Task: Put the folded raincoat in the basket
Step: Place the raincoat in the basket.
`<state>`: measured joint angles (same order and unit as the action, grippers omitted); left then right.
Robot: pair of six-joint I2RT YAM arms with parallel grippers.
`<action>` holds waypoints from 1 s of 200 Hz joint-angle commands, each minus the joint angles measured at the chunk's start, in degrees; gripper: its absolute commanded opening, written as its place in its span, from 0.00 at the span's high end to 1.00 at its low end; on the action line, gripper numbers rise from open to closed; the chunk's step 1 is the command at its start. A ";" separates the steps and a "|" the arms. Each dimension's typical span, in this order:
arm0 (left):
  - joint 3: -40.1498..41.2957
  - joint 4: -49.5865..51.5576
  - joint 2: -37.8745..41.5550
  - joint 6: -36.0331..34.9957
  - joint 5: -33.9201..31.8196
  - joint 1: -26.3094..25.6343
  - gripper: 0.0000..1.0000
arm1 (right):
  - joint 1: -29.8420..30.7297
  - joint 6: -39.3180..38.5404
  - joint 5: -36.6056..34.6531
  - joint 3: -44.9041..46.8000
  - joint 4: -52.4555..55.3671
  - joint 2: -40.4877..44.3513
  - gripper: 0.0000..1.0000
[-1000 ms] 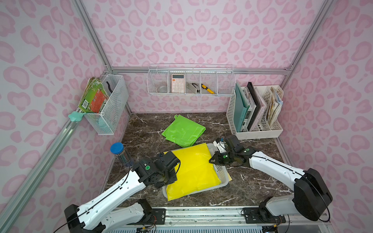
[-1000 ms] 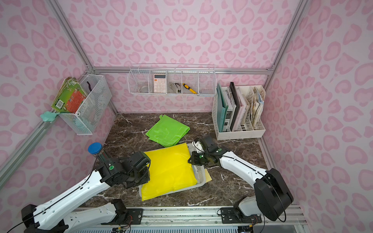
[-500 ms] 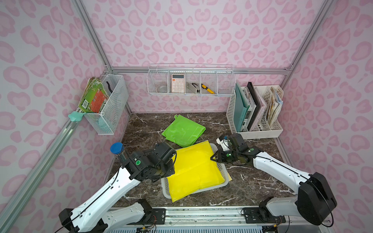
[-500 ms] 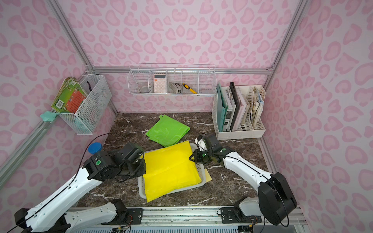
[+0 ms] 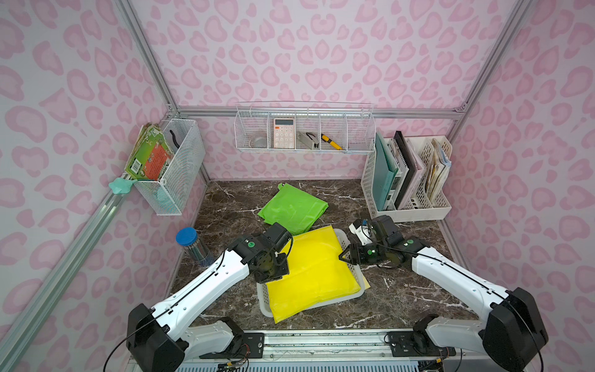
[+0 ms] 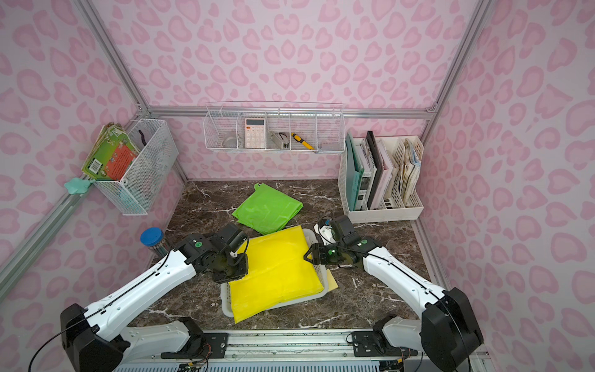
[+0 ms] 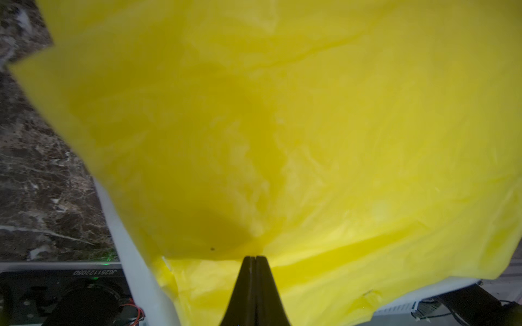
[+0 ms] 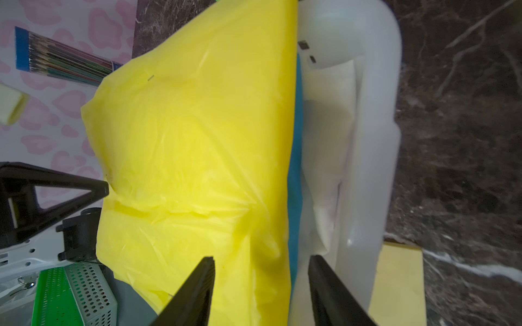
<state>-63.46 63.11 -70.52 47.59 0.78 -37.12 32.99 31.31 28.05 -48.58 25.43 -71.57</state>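
Sitting near-centre on the dark marble table [image 5: 402,290], the pale perforated basket [image 5: 264,302] is carrying the folded raincoat [image 5: 315,270], a glossy, crinkled yellow slab that is overhanging its near rim. The left gripper [image 7: 255,257] is pressing shut at the raincoat's left edge. The right gripper [image 8: 261,258] is standing parted around its right edge.

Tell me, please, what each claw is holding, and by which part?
The left claw appears to pinch the raincoat by its edge on that arm's side. The right claw stands open astride the opposite edge, holding nothing.
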 commanded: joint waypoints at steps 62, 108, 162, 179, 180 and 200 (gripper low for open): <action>-4.71 -3.17 -10.54 -10.09 1.50 11.44 1.00 | 7.79 6.44 -2.24 1.87 -1.95 8.11 0.54; -10.24 -4.26 -15.38 -12.85 2.61 14.04 1.00 | 12.18 9.34 -4.17 3.48 -4.51 7.68 0.56; -16.48 -1.82 -18.96 -14.90 5.84 16.64 1.00 | 18.32 11.62 -5.89 3.92 -6.69 6.36 0.57; -15.73 -1.83 -14.94 -14.29 11.05 16.63 1.00 | 18.44 11.93 -5.79 4.58 -7.56 6.10 0.58; -15.60 -1.93 -14.57 -14.20 11.47 16.64 1.00 | 18.43 11.93 -5.81 4.61 -7.62 6.10 0.58; -10.57 -3.80 -7.80 -12.47 19.38 16.47 1.00 | 18.45 11.77 -6.06 3.81 -8.16 5.58 0.58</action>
<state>-77.71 59.37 -83.77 34.15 10.22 -20.60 51.31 42.46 23.05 -44.16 19.35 -65.63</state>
